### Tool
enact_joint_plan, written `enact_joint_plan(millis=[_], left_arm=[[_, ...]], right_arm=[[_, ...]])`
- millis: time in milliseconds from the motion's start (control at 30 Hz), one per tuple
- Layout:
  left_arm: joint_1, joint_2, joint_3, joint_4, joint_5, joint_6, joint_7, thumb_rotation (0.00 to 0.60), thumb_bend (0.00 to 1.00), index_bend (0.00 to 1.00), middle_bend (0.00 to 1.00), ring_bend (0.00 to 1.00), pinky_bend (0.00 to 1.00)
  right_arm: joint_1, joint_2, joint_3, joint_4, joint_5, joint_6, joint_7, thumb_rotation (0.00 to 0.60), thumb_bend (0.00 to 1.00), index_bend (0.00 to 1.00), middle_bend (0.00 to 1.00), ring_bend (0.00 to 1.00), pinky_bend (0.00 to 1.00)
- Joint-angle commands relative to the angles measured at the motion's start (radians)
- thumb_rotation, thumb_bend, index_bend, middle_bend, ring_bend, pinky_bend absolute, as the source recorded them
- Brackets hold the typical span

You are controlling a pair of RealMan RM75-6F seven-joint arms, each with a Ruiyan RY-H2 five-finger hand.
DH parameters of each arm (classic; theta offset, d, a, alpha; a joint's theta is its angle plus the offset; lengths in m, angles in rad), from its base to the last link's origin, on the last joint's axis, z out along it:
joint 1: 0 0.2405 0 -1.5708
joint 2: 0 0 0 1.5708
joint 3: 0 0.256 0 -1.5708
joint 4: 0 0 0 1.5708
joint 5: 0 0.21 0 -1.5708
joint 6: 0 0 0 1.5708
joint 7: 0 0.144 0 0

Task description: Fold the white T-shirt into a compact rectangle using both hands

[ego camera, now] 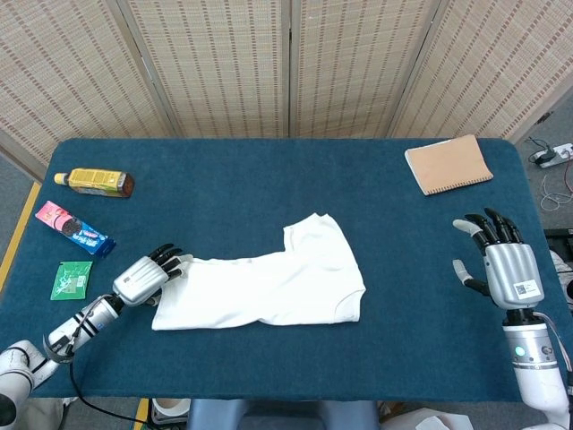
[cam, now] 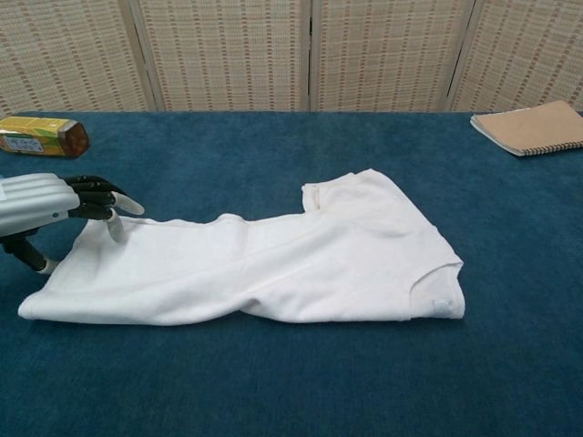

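Lying creased, the soft white T-shirt [ego camera: 269, 287] touches the left hand [ego camera: 148, 278].

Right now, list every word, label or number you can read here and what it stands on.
None can be read.
Bottle: yellow label, print too small.
Pink snack packet: lettering blurred.
Green packet: print blurred.
Right hand: white sticker, too small.

Bright, even light throughout; soft faint shadows, both views sharp.
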Motion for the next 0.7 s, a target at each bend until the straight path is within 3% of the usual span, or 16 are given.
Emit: enact_joint_plan(millis=[33,333,700], left_arm=[[-0.003,0.006,0.002,-0.015,0.000,0.003,-0.003,0.600,0.39,0.45,0.16,0.09,0.06],[-0.014,0.028,0.006,-0.068,0.002,0.013,-0.004,0.600,0.44,0.48,0.18,0.09,0.06],[-0.015,0.047,0.006,-0.105,-0.006,0.010,0.008,0.600,0.53,0.59,0.22,0.10,0.06]], right_arm=[[0.000,-0.001,0.001,0.002,0.000,0.000,0.000,0.600,0.30,0.26,0.21,0.07,0.12],[-0.006,-0.004,0.002,0.009,-0.002,-0.001,0.003,0.600,0.30,0.26,0.21,0.07,0.12],[-0.009,-0.012,0.003,0.016,-0.011,-0.001,0.005,0.600,0.30,0.27,0.21,0.07,0.12]])
